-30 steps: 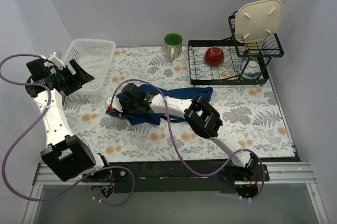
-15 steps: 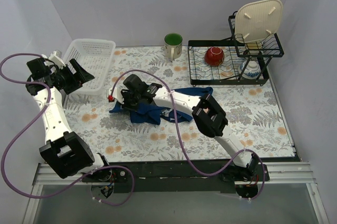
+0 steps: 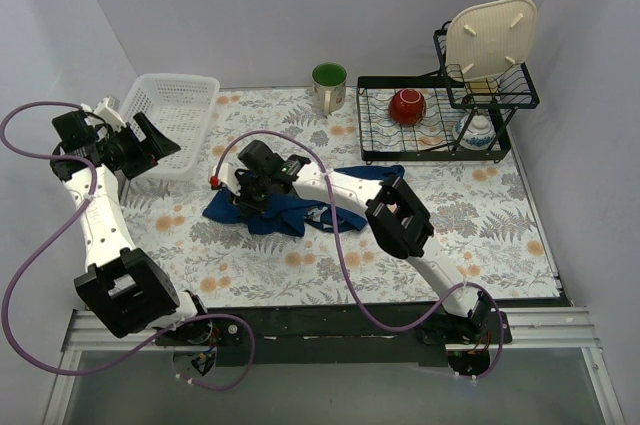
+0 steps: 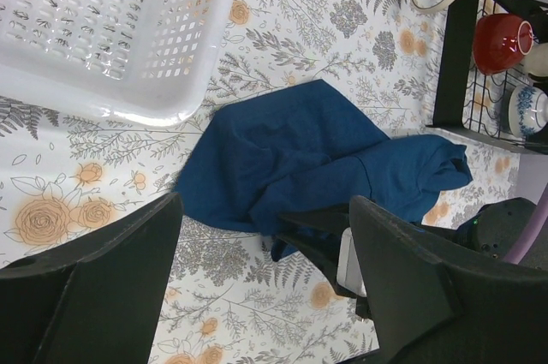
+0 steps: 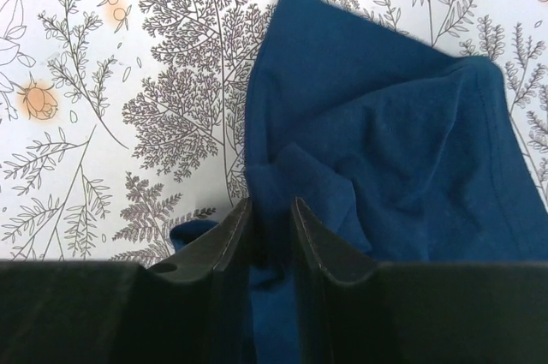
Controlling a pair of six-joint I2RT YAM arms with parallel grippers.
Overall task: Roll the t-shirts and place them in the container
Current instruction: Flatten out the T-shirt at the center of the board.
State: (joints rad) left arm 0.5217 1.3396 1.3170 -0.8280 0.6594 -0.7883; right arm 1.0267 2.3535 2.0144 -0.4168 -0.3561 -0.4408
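The t-shirt is lying crumpled on the table, left of centre, with its far edge coming close to the near corner of the basket. The right arm is reaching across it from the right and hiding part of the cloth from above. The right gripper is hovering just above the t-shirt with its fingers partly open. The left gripper is hovering spread wide beside the basket, gripping nothing and looking down on the t-shirt. The mug is standing farther back, well apart from the cloth. The rack is sitting at the far right, and the t-shirt's right end is lying near its front edge. The rack is holding a red bowl and a blue-patterned bowl, and a cream plate is standing on edge on its upper shelf.
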